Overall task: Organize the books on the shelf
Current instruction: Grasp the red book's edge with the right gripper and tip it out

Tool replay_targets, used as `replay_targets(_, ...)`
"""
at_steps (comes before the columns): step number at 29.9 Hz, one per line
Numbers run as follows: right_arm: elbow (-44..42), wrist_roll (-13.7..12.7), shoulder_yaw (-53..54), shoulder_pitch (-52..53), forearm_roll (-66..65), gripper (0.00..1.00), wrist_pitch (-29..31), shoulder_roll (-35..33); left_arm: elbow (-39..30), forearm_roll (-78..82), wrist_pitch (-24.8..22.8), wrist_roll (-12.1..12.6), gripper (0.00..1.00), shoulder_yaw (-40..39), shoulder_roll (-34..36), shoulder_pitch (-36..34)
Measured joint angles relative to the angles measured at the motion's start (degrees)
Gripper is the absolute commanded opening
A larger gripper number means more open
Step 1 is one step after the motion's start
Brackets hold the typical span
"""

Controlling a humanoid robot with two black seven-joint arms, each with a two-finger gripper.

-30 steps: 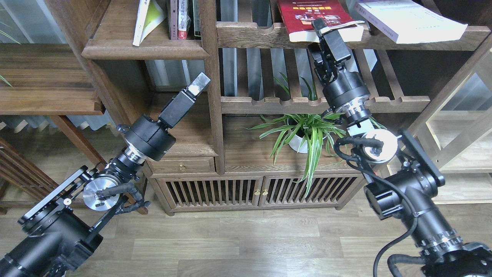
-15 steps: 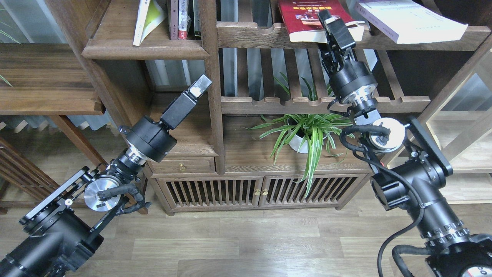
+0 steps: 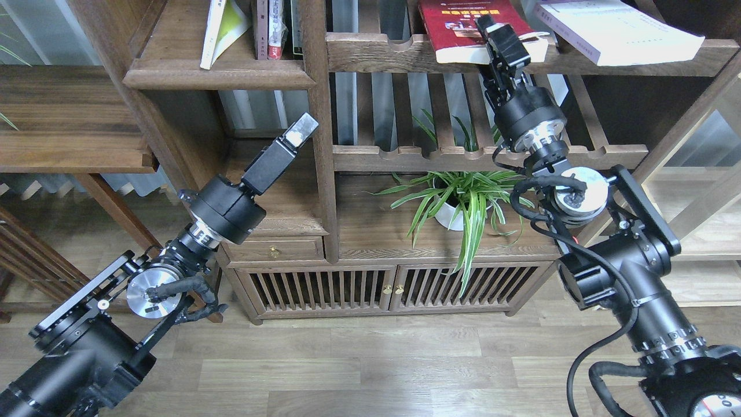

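Observation:
The red book (image 3: 457, 23) lies flat on the upper slatted rack (image 3: 376, 55), its near edge over the front rail. My right gripper (image 3: 493, 33) reaches up over the book's near right corner; its fingers merge into one dark shape, so I cannot tell whether it grips. The pale lavender book (image 3: 613, 29) lies flat to the right on the same rack. The yellow-green book (image 3: 223, 26) leans on the solid plank shelf (image 3: 220, 74) at top left. My left gripper (image 3: 301, 128) hangs empty below that shelf, beside the upright post; its fingers cannot be told apart.
Thin volumes (image 3: 272, 29) stand at the shelf's right end, against the post (image 3: 321, 145). A lower slatted rack (image 3: 405, 156) runs under the right arm. A potted spider plant (image 3: 463, 200) sits on the cabinet (image 3: 376, 284). A wooden side shelf (image 3: 63, 116) is at the left.
My right gripper has shifted slightly at the red book's near right corner. The book and the left arm have barely moved.

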Motion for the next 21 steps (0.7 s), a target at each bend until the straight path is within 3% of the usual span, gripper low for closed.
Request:
replay_targets(11,-0.26,-0.35,0.01,0.46,-0.01,0.5,0.52,-0.01,0.15,0.0,0.0,0.02,0.99,-0.07,0.04,0.0)
replay_targets(17,-0.28,-0.37,0.22,0.38,0.06,0.31,1.41,-0.07,0.3,0.0,0.0,0.02,0.99,-0.08,0.05,0.0)
replay_targets(21,-0.59,-0.36,0.58,0.07,0.07,0.27,3.04,-0.08,0.41,0.0,0.0,0.02,0.99,-0.08,0.11,-0.02)
